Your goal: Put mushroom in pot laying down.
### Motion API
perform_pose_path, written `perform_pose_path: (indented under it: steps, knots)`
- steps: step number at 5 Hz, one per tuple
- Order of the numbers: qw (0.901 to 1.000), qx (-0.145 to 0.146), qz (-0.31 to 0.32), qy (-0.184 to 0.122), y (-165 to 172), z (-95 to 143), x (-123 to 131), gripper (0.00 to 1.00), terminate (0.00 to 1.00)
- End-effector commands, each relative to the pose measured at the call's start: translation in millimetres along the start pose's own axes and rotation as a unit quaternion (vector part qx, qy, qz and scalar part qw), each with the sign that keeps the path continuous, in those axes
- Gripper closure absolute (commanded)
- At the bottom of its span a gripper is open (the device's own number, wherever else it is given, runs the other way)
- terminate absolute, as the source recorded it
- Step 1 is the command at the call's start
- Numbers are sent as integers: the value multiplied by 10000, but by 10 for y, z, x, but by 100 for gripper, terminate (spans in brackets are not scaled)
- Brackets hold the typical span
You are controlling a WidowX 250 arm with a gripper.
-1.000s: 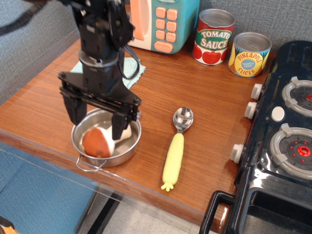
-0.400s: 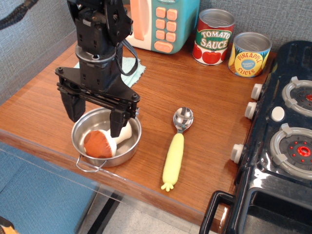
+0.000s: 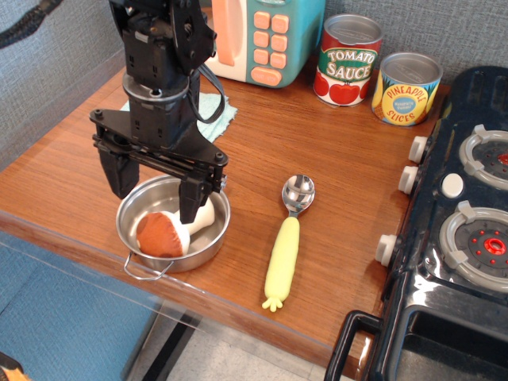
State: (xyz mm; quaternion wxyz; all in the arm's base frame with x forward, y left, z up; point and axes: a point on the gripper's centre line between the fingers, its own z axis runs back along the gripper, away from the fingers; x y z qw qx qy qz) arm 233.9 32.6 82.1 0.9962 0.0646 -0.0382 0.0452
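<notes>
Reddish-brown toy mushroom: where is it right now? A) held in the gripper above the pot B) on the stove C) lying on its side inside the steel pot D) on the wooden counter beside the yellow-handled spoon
C: the reddish-brown toy mushroom lies on its side inside the shallow round steel pot, with the open black gripper above it, not holding it.

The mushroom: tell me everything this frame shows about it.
The mushroom is a small toy with a rounded reddish-brown cap and a short white stem. It lies on its side inside the shiny metal pot, cap toward the pot's near-left wall, stem pointing up and right. The open gripper hangs above it with its jaws spread wide; one fingertip overlaps the stem in this view, so contact there cannot be settled. No spots on the cap are discernible.
</notes>
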Motion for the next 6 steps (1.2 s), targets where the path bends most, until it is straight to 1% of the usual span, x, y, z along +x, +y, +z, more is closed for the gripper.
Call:
perform_pose_path:
  steps: [1, 5, 6]
  knots:
    - [9997, 10, 64, -256, 64, 144, -19, 0, 0]
    - [9997, 10, 64, -256, 64, 144, -19, 0, 0]
    - [9997, 10, 64, -256, 64, 144, -19, 0, 100]
